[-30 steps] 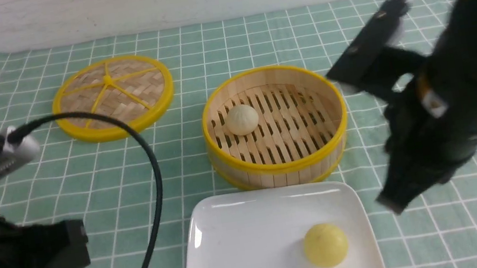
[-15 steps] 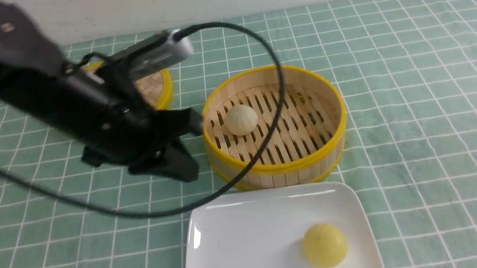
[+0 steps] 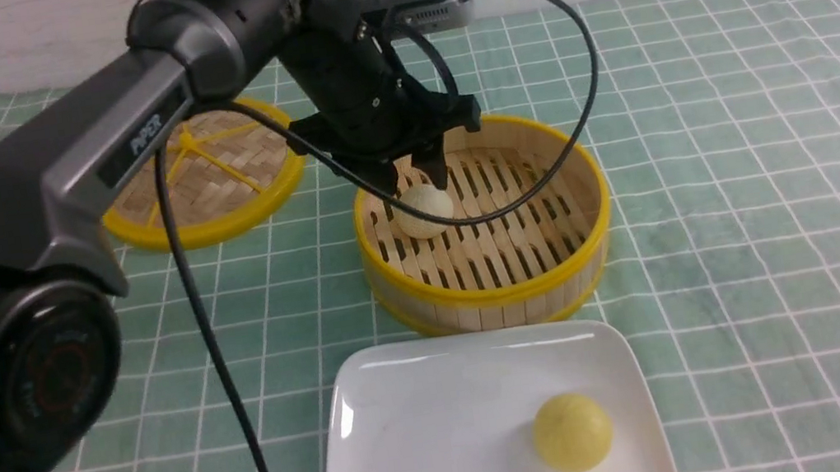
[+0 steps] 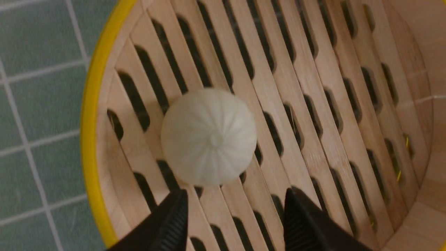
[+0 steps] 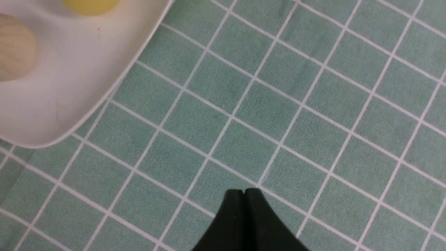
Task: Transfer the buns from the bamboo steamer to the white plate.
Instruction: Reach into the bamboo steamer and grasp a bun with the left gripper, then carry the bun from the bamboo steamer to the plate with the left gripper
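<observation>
One pale cream bun (image 3: 425,211) lies in the left part of the bamboo steamer (image 3: 497,297). My left gripper (image 3: 416,181) hangs open just above it, one finger on each side, not touching. In the left wrist view the bun (image 4: 209,136) rests on the steamer's slats (image 4: 313,104), just ahead of the open gripper (image 4: 235,197). A second bun (image 5: 14,48) lies on the white plate (image 5: 87,87), seen in the right wrist view. My right gripper (image 5: 244,191) is shut and empty over the cloth beside the plate's corner. The white plate (image 3: 433,434) sits in front of the steamer.
A brighter yellow ball (image 3: 572,431) sits on the plate's right half. The woven lid (image 3: 211,175) lies flat at the back left, partly behind my left arm. A green checked cloth (image 3: 753,178) covers the table. The left arm's cable (image 3: 213,358) hangs down to the plate's left.
My left arm has swung from beside the steamer's left wall to over it, and its open gripper now hangs above the bun. The right arm stays at the lower right edge.
</observation>
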`<state>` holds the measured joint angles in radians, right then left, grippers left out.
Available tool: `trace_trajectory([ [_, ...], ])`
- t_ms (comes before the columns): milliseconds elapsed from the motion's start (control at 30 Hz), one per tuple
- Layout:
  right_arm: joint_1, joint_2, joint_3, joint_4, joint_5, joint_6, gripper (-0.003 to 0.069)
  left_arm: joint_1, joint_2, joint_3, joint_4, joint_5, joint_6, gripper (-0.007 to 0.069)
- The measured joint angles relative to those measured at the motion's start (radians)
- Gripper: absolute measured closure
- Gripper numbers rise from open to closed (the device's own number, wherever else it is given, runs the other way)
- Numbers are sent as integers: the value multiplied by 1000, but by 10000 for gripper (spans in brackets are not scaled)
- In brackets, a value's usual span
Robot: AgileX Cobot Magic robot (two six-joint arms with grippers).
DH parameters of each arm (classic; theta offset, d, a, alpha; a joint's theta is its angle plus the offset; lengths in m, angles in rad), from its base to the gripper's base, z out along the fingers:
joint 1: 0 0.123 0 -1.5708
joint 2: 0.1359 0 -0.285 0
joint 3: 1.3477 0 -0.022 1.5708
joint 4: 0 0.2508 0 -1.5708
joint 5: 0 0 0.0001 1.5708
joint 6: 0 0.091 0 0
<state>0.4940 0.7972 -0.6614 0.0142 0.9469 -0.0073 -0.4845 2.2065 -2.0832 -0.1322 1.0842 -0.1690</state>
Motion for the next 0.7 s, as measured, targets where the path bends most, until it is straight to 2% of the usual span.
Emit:
trace_trajectory([
  [100, 0, 0, 2, 0, -15, -2, 667, -3, 40, -17, 28, -26, -2, 218],
  [233, 0, 0, 2, 0, -25, -4, 664, -3, 95, -19, 50, -58, -10, 281],
  [300, 0, 0, 3, 0, -35, -5, 664, -6, 113, -19, 49, -61, -10, 354],
  [367, 0, 0, 4, 0, -41, -7, 663, -12, 115, -25, 49, -58, -10, 469],
  [400, 0, 0, 4, 0, -41, -7, 662, -13, 113, -25, 49, -56, -10, 494],
  [467, 0, 0, 4, 0, -41, -7, 659, -34, 87, -40, 53, 5, -10, 585],
  [567, 0, 0, 4, 0, -42, -7, 659, -72, 24, -43, 75, 86, -8, 596],
  [700, 0, 0, 4, 0, -42, -7, 658, -157, -147, -45, 191, 144, -7, 598],
])
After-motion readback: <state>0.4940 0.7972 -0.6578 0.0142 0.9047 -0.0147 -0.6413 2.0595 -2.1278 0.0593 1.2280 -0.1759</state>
